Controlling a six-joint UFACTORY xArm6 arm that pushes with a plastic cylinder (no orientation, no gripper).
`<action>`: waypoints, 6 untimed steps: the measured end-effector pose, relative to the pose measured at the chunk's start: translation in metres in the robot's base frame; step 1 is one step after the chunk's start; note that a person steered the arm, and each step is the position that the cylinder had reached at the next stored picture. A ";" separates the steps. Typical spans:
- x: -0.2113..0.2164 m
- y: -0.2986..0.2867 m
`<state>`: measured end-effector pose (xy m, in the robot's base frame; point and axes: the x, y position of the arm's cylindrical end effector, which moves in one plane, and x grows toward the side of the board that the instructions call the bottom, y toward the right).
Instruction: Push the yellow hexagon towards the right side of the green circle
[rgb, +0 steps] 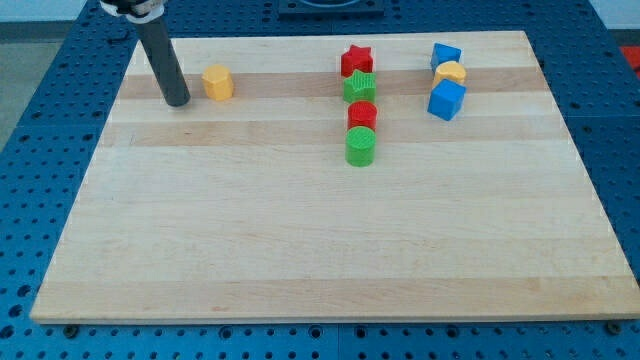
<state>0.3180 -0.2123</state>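
Yellow hexagon (218, 82) sat on the wooden board (300, 250) near the view's top left, with my tip (178, 101) just beside it on the view's left; contact could not be confirmed. No claw on this arm, only the rod, so nothing was held. Green circle (361, 146) stood well apart toward the view's right, at the bottom of a column: red star (356, 60), green star (360, 87), red block (362, 114), each touching the next. Further right, a second cluster: blue block (446, 55), yellow block (450, 72), blue cube (447, 99).
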 end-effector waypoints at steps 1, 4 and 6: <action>-0.015 0.000; -0.043 0.044; -0.045 0.065</action>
<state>0.2731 -0.1474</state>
